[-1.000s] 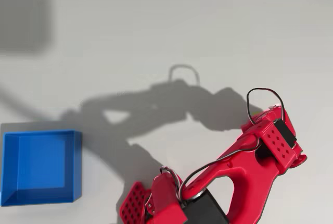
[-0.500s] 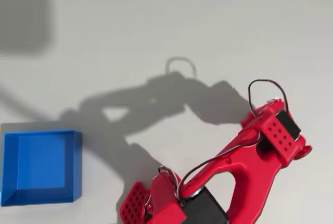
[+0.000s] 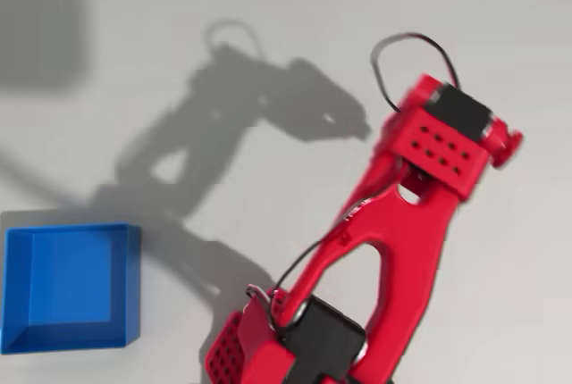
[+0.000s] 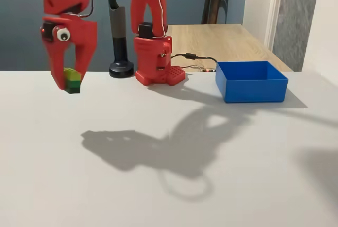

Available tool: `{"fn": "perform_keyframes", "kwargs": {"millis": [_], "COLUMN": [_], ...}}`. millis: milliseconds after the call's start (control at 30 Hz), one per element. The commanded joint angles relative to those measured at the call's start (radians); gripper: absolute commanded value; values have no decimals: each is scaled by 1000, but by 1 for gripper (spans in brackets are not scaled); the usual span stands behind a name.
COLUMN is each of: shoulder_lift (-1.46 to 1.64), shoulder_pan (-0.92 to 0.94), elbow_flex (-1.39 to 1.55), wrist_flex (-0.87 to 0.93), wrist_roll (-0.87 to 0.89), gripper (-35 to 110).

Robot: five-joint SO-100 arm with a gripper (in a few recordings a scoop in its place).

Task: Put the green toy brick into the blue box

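Gripper (image 4: 69, 82): red plastic, two fingers pointing down, clamped on the green toy brick (image 4: 72, 79).
Brick: small, studded, lime top over darker green side; held clear above the table (image 4: 158, 185), well apart from the blue box (image 4: 252, 82); long axis cannot be told.
Box: square, shallow, thin-walled, glossy blue, open side up.
Table: matt pale grey.

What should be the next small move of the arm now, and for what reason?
Probably swing sideways toward the blue box, keeping height. The claw is shut on the green toy brick and holds it clear of the table, while the box sits apart at the other side in the fixed view.
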Motion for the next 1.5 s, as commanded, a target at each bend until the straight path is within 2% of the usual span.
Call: {"fn": "perform_keyframes", "kwargs": {"millis": [0,500,967,1467], "shoulder_lift": [41,40,31,28], "shoulder_pan": [-163,-752,-1276,-1647], "elbow_flex": [-112,-71,-74,-83], "wrist_flex": [20,32,106,238], "wrist_roll": [-12,-130,-144,-84], "gripper": [0,0,0,0]}}
